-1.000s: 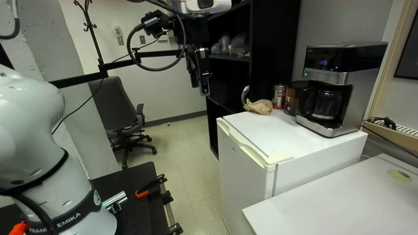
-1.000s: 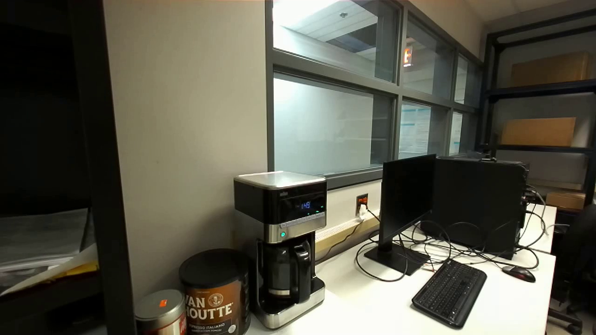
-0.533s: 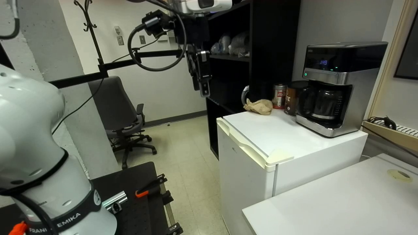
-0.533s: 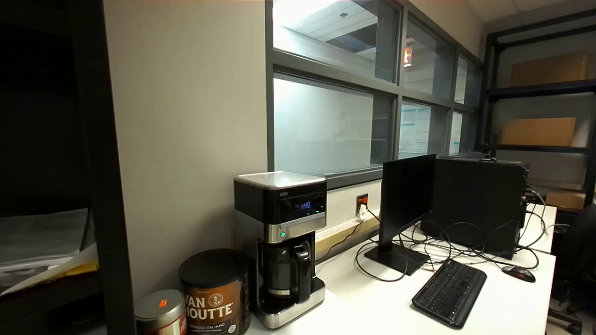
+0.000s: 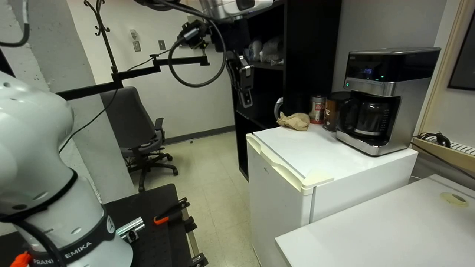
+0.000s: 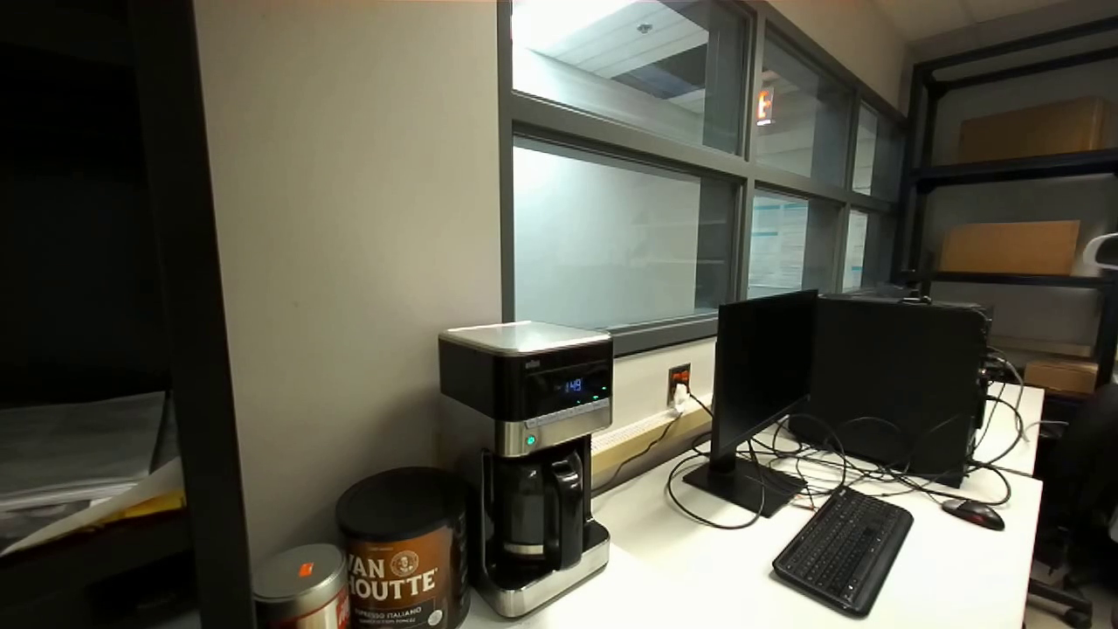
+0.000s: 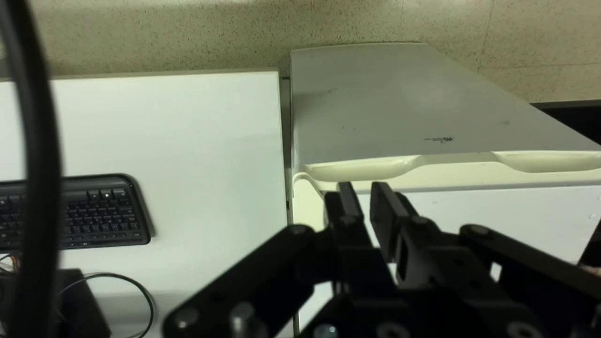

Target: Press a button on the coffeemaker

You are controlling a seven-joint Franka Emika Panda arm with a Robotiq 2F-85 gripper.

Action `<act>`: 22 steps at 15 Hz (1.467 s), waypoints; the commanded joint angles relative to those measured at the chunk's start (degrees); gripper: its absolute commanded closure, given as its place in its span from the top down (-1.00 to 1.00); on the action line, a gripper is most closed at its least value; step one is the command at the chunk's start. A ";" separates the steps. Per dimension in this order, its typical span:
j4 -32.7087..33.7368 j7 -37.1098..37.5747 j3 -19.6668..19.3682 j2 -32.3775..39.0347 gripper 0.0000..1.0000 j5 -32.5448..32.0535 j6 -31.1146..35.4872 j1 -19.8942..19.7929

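Observation:
The coffeemaker (image 5: 415,100) is a black and silver machine standing upright on a small white fridge, its glass carafe (image 5: 371,118) in place. Its display is lit, and a green-lit round button (image 6: 530,440) sits below the left end of a button strip (image 6: 568,413). My gripper (image 5: 243,96) hangs in the air well short of the machine, before the black shelf. In the wrist view the gripper (image 7: 359,188) shows a narrow gap between its two fingers and nothing in it. The coffeemaker is out of the wrist view.
Beside the coffeemaker stand a brown coffee can (image 6: 402,559), a smaller metal can (image 5: 317,109) and a crumpled brown bag (image 5: 295,121). The fridge (image 5: 293,144) adjoins a white desk (image 5: 371,230) bearing a keyboard (image 6: 843,550) and monitor (image 6: 764,376). A black shelf (image 5: 311,48) rises behind.
My gripper has moved right toward the fridge in an exterior view and tilted slightly. Its fingers have come closer together. A white arm part now shows at an exterior view's right edge.

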 commanded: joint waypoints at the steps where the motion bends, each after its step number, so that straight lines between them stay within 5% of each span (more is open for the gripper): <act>1: -0.04 1.70 1.35 3.12 -1.00 -1.48 8.68 -0.93; 7: 0.82 7.29 4.80 9.85 -1.00 -6.68 25.22 -4.32; 11: 2.29 14.35 9.36 15.60 -1.00 -14.24 37.17 -10.48; 16: 6.20 27.18 18.61 21.25 -1.00 -27.38 48.69 -24.36; 22: 13.36 45.91 34.68 22.90 -1.00 -44.87 51.74 -44.65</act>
